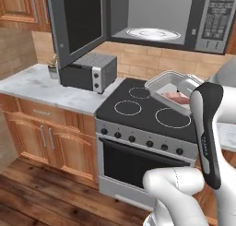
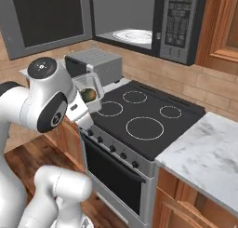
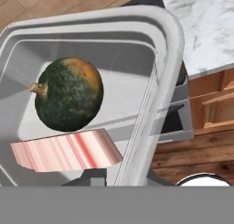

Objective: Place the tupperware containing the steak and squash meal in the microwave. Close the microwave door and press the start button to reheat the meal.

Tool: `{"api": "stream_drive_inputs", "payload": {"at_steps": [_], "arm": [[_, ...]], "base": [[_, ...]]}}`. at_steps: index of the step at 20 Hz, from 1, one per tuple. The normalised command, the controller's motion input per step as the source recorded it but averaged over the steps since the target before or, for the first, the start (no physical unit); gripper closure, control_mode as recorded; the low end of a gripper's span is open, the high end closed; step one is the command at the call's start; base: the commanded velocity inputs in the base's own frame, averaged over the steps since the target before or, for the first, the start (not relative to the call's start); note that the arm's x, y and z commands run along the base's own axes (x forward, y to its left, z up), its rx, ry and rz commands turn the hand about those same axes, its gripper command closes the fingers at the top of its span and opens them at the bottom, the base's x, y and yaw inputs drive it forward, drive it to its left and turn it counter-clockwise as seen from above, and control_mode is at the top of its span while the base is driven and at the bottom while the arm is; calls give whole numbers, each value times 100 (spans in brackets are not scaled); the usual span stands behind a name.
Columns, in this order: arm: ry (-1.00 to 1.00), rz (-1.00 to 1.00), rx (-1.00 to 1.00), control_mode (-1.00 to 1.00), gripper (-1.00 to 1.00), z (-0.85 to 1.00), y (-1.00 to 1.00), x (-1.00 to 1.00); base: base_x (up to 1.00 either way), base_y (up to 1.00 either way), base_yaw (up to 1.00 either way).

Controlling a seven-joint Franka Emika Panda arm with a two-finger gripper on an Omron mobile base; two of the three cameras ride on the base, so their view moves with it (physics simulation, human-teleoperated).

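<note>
The clear tupperware [image 1: 169, 87] hangs tilted in the air over the right side of the stove [image 1: 138, 110], and also shows beside the arm [image 2: 91, 93]. Inside lie a dark green squash [image 3: 67, 99] and a pinkish-red steak slab [image 3: 68, 154]. My gripper [image 3: 124, 178] is shut on the tub's near rim; the fingertips barely show. The microwave [image 1: 156, 15] sits above the stove, up and left of the tub. Its white turntable [image 1: 153, 33] is bare. The microwave door [image 1: 77, 22] stands swung wide open to the left.
A small grey toaster oven [image 1: 90, 72] stands on the marble counter [image 1: 32, 84] left of the stove, under the open door. More marble counter [image 2: 204, 152] lies to the right. The keypad strip [image 1: 216, 17] is at the microwave's right. Wooden cabinets flank it.
</note>
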Motion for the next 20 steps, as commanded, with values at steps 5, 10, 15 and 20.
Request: {"api": "stream_drive_inputs", "payload": {"at_steps": [5,10,15,20], "arm": [[0,0,0,100,100,0,0,0],[0,0,0,100,100,0,0,0],[0,0,0,100,100,0,0,0],[0,0,0,100,100,0,0,0]], "base": [[54,49,-33],[53,42,-32],[52,20,-28],[50,4,-24]]}}
